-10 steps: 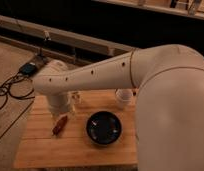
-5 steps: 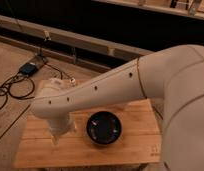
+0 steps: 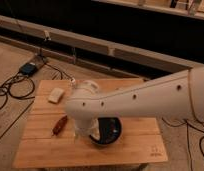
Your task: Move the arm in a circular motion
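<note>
The arm (image 3: 145, 97) is large, smooth and off-white, with small dark screw holes along it. It reaches in from the right edge across the wooden table (image 3: 135, 147). Its rounded end joint (image 3: 84, 102) hangs over the table's middle. The pale gripper (image 3: 90, 131) points down below that joint, at the left rim of a dark round bowl (image 3: 111, 134), and partly hides the bowl.
A small red-brown object (image 3: 60, 125) lies on the table left of the gripper. A pale block (image 3: 56, 95) lies near the table's back left corner. Cables (image 3: 12, 90) and a blue device (image 3: 29, 68) lie on the floor at left. A dark wall with a ledge (image 3: 110, 50) runs behind.
The arm's end has swung to the right, from over the table's left part to the bowl's left rim. The pale block and the red-brown object now show uncovered.
</note>
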Motion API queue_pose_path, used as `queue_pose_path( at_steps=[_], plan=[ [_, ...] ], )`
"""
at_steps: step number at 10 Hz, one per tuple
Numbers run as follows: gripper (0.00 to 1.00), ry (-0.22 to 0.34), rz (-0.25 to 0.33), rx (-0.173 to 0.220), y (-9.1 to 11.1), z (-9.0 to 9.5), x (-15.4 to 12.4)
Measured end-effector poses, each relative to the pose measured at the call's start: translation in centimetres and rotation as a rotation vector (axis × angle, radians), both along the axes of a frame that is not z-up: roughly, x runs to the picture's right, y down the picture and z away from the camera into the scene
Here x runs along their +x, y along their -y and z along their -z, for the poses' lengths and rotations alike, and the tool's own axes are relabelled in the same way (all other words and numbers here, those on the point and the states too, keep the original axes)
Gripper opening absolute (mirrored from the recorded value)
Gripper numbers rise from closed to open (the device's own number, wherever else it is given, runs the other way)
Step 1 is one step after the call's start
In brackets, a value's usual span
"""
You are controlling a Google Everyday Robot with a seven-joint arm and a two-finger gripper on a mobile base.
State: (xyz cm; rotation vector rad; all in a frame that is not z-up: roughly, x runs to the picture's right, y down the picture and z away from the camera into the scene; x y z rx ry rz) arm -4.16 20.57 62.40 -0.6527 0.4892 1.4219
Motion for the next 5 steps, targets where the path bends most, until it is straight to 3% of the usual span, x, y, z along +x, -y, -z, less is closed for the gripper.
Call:
queue_pose_path(
  at_steps=[3, 5],
  plan=[
    [0.65, -0.095, -0.086, 0.026, 3.7, -2.0, 5.7],
    [0.65, -0.134, -0.097, 0.036, 6.6, -3.8, 7.3]
  ],
)
